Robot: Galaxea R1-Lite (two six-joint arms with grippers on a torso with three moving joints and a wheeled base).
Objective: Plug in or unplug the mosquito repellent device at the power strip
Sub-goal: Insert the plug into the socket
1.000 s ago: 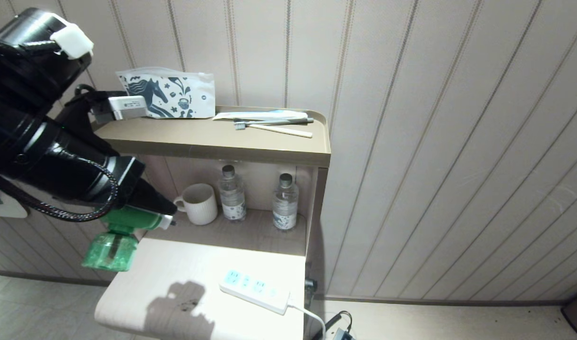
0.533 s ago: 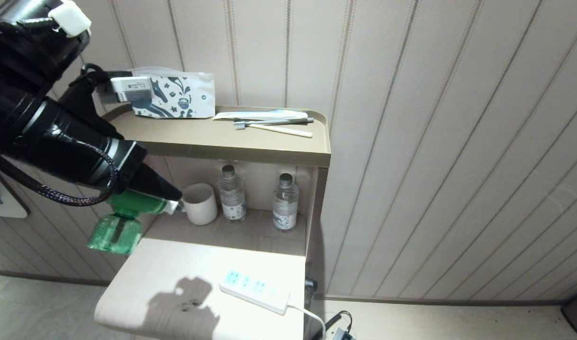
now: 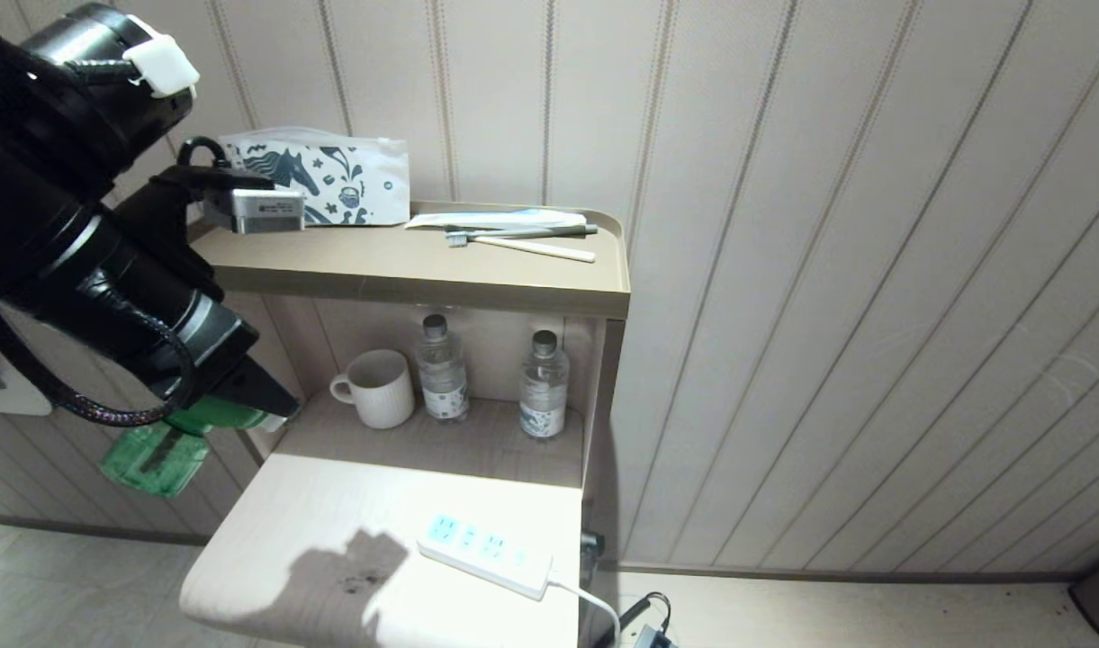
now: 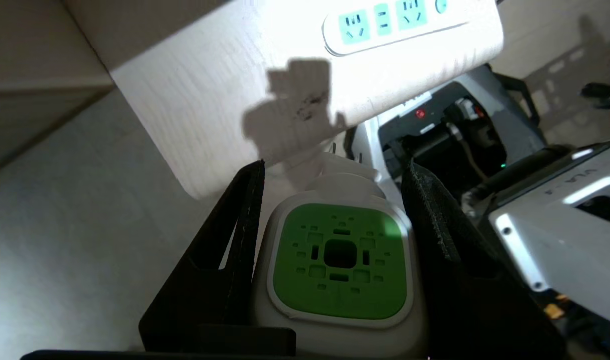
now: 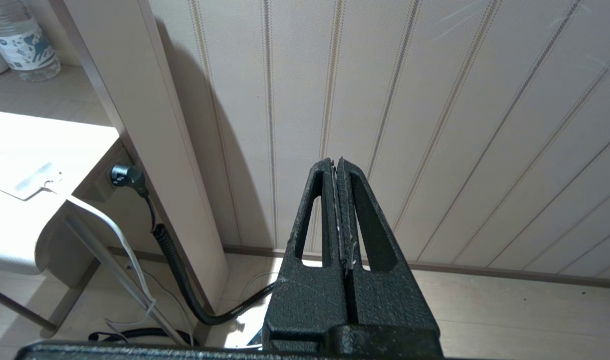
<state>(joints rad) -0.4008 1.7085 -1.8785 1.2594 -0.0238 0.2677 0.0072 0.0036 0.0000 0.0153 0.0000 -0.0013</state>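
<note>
Mosquito repellent device (image 3: 166, 447) clamped in left hand (image 3: 274, 416), held left of the table (image 3: 270, 558); right hand (image 5: 338, 170) closed.

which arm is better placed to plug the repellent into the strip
Left. Its hand already grips the mosquito repellent device, prongs aimed toward the power strip on the white tabletop. The right hand is shut, empty and facing the wall.

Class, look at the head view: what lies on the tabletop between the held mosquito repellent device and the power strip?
Only bare tabletop with a shadow lies between the mosquito repellent device and the power strip, in the head view.
</note>
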